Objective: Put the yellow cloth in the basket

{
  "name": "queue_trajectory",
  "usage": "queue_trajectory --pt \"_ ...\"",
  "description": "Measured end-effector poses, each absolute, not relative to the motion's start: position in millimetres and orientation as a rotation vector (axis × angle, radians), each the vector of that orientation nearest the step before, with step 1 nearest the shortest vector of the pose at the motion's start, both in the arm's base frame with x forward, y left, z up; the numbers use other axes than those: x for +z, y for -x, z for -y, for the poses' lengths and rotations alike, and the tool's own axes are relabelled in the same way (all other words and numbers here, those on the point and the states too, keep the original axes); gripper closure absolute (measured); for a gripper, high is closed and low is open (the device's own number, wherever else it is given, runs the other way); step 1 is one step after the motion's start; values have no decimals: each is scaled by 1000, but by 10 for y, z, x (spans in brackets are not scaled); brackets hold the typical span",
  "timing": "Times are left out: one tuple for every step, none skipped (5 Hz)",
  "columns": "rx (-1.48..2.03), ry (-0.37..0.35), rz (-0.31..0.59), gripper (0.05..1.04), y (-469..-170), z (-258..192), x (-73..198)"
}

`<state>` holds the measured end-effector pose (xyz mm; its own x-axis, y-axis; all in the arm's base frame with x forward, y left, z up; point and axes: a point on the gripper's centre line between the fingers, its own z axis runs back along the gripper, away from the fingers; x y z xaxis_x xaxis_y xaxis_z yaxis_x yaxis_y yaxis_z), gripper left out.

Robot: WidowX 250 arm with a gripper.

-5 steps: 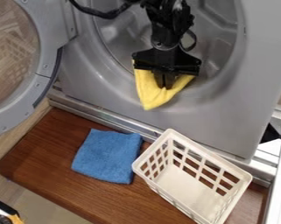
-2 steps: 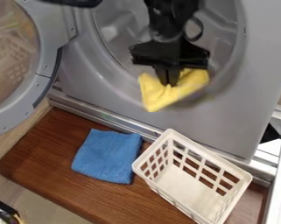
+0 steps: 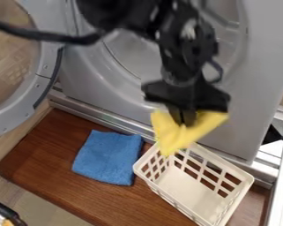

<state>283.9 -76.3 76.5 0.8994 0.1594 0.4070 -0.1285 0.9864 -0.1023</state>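
In the camera view, the gripper (image 3: pixel 184 122) hung down in front of the open grey machine, its two fingers close together on the yellow cloth (image 3: pixel 177 136). The cloth was pinched near its upper middle, with one part spread to the right of the fingers and a pointed end drooping at the lower left. That end overlapped the upper corner of the white plastic basket (image 3: pixel 236 171); whether it touched the rim could not be told.

The basket stood upright on the brown wooden worktop (image 3: pixel 46 154), its slotted walls around a bare bottom. Just beside it, on the left, a blue cloth (image 3: pixel 107 158) lay flat on the wood. Behind them was the machine's front panel (image 3: pixel 128 103), with a metal rail (image 3: pixel 99 118) along its foot and the round door (image 3: pixel 42 88) swung open at the left. The black arm (image 3: pixel 190 48) came in from the top, in front of the drum opening, and a black cable (image 3: pixel 46 36) ran to it from the left edge.
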Motion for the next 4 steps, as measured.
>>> queue_trajectory --pt "104 110 443 1032 -2764 963 650" --pt "66 95 410 1032 -2744 1059 442" --pt "53 92 393 1032 -2736 1093 312" --pt "36 100 359 1032 -2684 1107 91"
